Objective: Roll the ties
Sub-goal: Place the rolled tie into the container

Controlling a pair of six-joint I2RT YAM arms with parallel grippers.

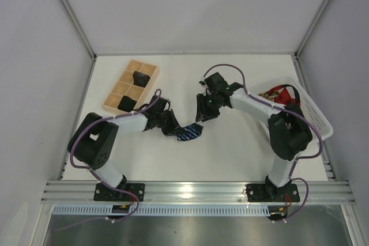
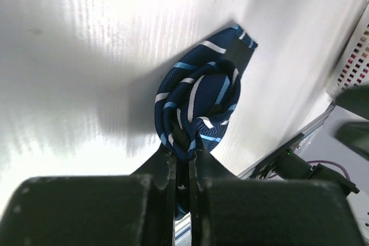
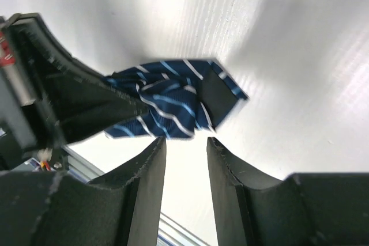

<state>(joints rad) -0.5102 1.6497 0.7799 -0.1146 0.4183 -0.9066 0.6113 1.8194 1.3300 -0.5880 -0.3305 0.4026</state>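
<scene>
Navy striped tie (image 1: 189,132) lies coiled near the middle of the table (image 1: 230,154). The left wrist view shows the left gripper (image 2: 183,152) clenched on the coil's edge. The right wrist view shows the right gripper (image 3: 185,145) with jaws apart, empty, just beside it. Only the overhead view shows two rolled bundles (image 1: 139,78) in the wooden tray (image 1: 123,76), far left, and red ties (image 1: 282,93) in the right-edge basket (image 1: 320,120).
</scene>
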